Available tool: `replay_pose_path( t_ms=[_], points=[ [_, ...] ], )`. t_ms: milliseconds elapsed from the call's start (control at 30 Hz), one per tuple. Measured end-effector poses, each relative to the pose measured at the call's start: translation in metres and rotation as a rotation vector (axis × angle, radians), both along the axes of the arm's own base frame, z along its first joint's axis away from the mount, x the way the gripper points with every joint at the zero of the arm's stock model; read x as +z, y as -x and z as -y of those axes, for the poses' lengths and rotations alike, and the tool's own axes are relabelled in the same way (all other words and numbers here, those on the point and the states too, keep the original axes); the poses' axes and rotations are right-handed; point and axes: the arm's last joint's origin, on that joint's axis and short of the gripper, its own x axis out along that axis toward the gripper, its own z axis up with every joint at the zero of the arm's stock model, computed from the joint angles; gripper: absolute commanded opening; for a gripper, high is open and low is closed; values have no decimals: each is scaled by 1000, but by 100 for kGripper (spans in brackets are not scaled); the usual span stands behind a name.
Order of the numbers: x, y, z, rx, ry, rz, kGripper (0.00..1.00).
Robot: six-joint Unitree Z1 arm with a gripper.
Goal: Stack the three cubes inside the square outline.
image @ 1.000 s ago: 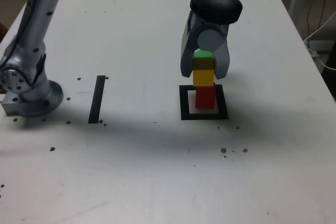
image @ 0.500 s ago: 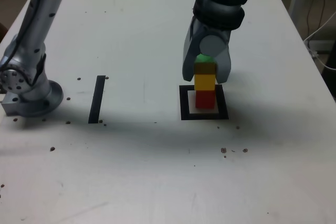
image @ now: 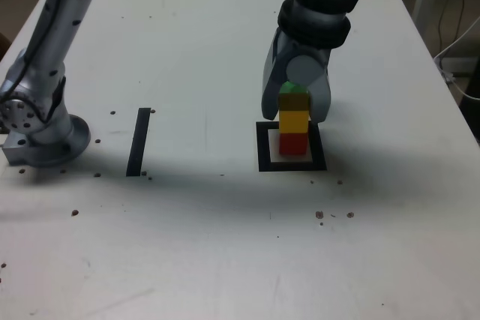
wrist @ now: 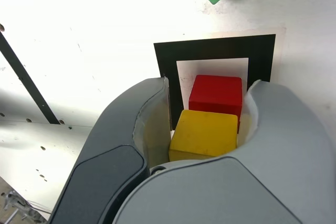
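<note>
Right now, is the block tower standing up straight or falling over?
Standing up. In the exterior view the red cube sits inside the square outline, the yellow cube on it, stacked in line, and the green cube on the table behind the outline.

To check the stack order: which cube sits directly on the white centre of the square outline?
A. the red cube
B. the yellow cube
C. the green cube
A: the red cube rests inside the square outline, with the yellow cube on it.
</note>
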Motion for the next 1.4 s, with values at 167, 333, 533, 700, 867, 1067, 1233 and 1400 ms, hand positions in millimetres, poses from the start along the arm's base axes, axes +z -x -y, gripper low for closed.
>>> replay_pose_path(
  t_ms=[167, 333, 533, 700, 867, 1067, 1233, 1400],
  points=[
    [-2, -1, -1, 0, 1, -6, 100],
    [-3, 0, -1, -1, 2, -7, 100],
    [-2, 1, -3, -2, -15, -7, 100],
    [15, 10, -10, 5, -71, 24, 100],
    [30, 20, -22, 50, -114, 48, 100],
    [37, 27, -44, 170, -156, 46, 100],
    [34, 30, -61, 271, -152, 23, 100],
    [17, 26, -82, 350, -123, -25, 100]
  ],
)
